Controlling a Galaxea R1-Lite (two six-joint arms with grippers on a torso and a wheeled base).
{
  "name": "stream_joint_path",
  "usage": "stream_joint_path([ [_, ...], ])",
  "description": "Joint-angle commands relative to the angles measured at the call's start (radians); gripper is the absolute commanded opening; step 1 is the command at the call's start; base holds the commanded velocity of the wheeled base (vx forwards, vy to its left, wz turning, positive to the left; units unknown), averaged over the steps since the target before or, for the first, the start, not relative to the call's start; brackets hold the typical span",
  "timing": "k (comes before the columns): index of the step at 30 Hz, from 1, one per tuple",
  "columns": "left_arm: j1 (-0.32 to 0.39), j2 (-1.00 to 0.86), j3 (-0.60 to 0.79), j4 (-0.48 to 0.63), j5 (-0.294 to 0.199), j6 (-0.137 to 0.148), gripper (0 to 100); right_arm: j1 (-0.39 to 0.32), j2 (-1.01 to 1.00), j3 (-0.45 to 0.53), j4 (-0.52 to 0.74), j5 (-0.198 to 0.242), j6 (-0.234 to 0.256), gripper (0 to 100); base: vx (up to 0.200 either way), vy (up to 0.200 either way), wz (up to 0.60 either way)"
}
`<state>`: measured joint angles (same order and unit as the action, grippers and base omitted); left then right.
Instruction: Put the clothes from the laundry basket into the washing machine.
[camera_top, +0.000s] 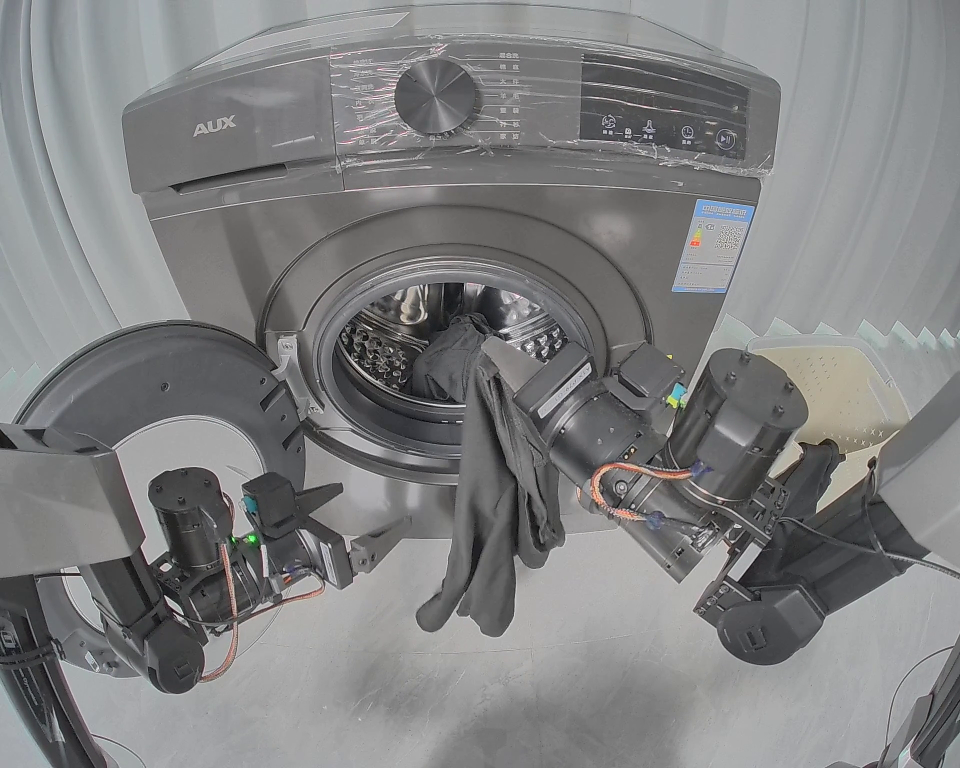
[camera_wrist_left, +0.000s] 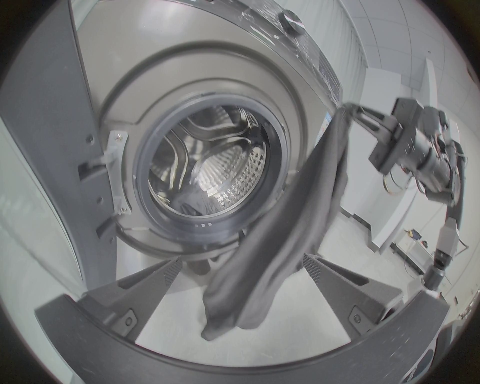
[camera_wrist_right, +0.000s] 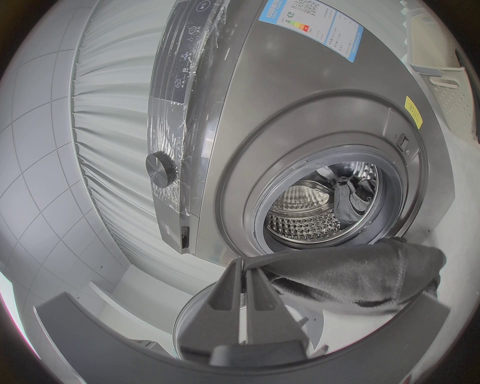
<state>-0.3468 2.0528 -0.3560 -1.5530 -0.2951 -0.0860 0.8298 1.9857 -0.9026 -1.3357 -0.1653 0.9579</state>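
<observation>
R pincer (camera_top: 490, 350) is pressed shut on the top edge of a dark cloth (camera_top: 495, 500), right in front of the round hole of the washing machine (camera_top: 450, 210). In the R wrist view the two fingers (camera_wrist_right: 227, 300) sit tight together w/ the cloth (camera_wrist_right: 360, 275) pinched at their tips (camera_wrist_right: 245, 267). From there the cloth hangs down long & limp, past the bottom lip of the hole, w/ its low end near the floor (camera_top: 520, 690); can't tell if it touches. L pincer (camera_top: 375, 505) is low down, in front of the open door (camera_top: 150, 380), & its fingers are spread wide w/ nothing in them. It points at the machine & is near the hanging cloth but apart from it. In the L wrist view the cloth (camera_wrist_left: 280, 235) hangs a bit farther off than the two spread fingers (camera_wrist_left: 150, 287), & the R pincer (camera_wrist_left: 352, 109) holds it up top. Door is swung out to the robot's L side. Inside the hole is the shiny drum (camera_top: 400, 310) w/ lots of little holes, & one more dark cloth (camera_wrist_right: 352, 195) lies in it. Cream laundry basket (camera_top: 850, 390) stands on the R side of the machine, behind the R arm. Machine has a round knob (camera_top: 436, 96) up top, clear wrap over its panel & a blue sticker (camera_top: 712, 245) on its front. Pale curtain (camera_top: 60, 200) hangs behind.
</observation>
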Motion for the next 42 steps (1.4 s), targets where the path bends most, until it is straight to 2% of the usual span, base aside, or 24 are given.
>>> stream_joint_path([
  [1,0.0,0.032,0.032,-0.001,-0.019,0.012,100,0.002,-0.001,-0.007,-0.002,0.0,-0.004,0,0.0,0.0,0.0],
  [5,-0.014,0.014,0.048,-0.001,-0.025,0.018,100,0.0,-0.004,-0.013,0.001,0.0,-0.005,0,0.0,0.0,0.0],
  [10,-0.054,-0.017,0.078,-0.001,-0.072,0.023,100,0.002,-0.002,-0.027,0.013,0.0,-0.033,0,0.0,0.0,0.0],
  [13,-0.066,-0.016,0.078,-0.001,-0.072,0.031,100,0.002,-0.004,-0.032,0.03,-0.003,-0.037,0,0.0,0.0,0.0],
  [17,-0.087,0.006,0.072,-0.001,-0.065,0.043,100,0.009,-0.007,-0.055,0.119,-0.017,-0.051,0,0.0,0.0,0.0],
  [20,-0.087,0.015,0.071,-0.001,-0.065,0.043,100,0.011,-0.008,-0.073,0.161,-0.039,-0.059,0,0.0,0.0,0.0],
  [21,-0.087,0.018,0.071,-0.001,-0.064,0.043,100,0.012,-0.007,-0.102,0.202,-0.077,-0.06,0,0.0,0.0,0.0],
  [22,-0.087,0.021,0.072,-0.001,-0.064,0.043,100,0.014,-0.005,-0.121,0.219,-0.092,-0.062,0,0.0,0.0,0.0],
  [25,-0.089,0.035,0.077,-0.001,-0.062,0.046,100,0.019,-0.008,-0.148,0.262,-0.108,-0.062,0,0.0,0.0,0.0],
  [31,-0.098,0.064,0.08,-0.001,-0.061,0.071,100,0.031,-0.048,-0.148,0.296,-0.111,-0.062,0,0.0,0.0,0.0],
  [42,-0.129,0.133,0.038,-0.001,-0.058,0.072,100,0.043,-0.076,-0.142,0.303,-0.111,-0.062,0,0.0,0.0,0.0],
])
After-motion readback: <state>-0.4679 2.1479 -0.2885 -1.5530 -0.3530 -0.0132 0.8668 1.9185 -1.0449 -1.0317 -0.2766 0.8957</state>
